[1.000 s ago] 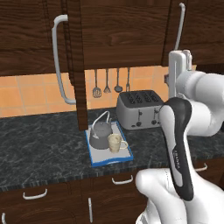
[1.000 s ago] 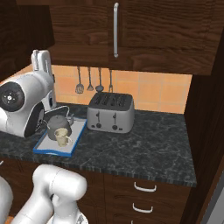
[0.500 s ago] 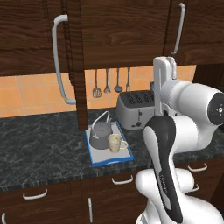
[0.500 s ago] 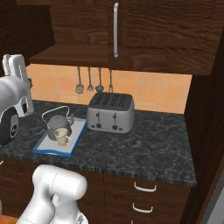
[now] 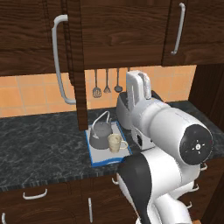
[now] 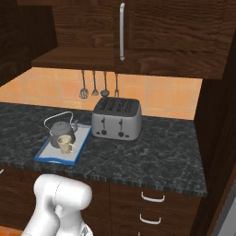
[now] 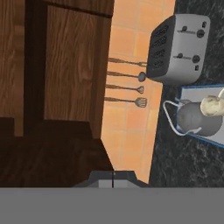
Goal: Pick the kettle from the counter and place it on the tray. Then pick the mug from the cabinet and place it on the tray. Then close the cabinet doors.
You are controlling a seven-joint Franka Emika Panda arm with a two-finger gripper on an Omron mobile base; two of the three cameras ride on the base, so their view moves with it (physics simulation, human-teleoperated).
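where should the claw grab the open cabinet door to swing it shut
Judging by its pose, the open cabinet door stands edge-on over the tray. Its long bar handle stands off the panel; best gripped mid-length, across the bar, coming from the handle side. Pushing the panel face may also work.

A home kitchen: dark wood cabinets (image 6: pixel 138 32), marbled stone counter (image 6: pixel 152 152), toaster (image 6: pixel 116 119), utensils (image 6: pixel 99 85) hanging on orange tile.

Silver four-slot toaster (image 6: pixel 116 118) against orange tiled wall (image 6: pixel 161 94); four utensils (image 6: pixel 99 84) hang above; drawers (image 6: pixel 152 197) below.
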